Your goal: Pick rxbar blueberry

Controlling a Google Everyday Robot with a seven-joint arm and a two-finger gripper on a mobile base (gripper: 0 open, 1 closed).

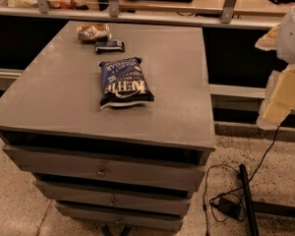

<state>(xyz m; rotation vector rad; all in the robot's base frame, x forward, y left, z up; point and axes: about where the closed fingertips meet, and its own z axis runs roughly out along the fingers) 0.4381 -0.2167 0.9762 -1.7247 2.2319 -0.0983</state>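
Currently rxbar blueberry [109, 46] flat on cabinet top [177, 82], long axis left-right; tool [281, 95] at right edge, grip open.

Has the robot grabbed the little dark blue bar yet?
Nothing looks done yet. The rxbar blueberry lies flat on the gray cabinet top, between the gold packet and the big chip bag. In hand: the gripper hangs out past the cabinet's right edge, far from the bar. Left: reaching over, grasping the bar and lifting it.
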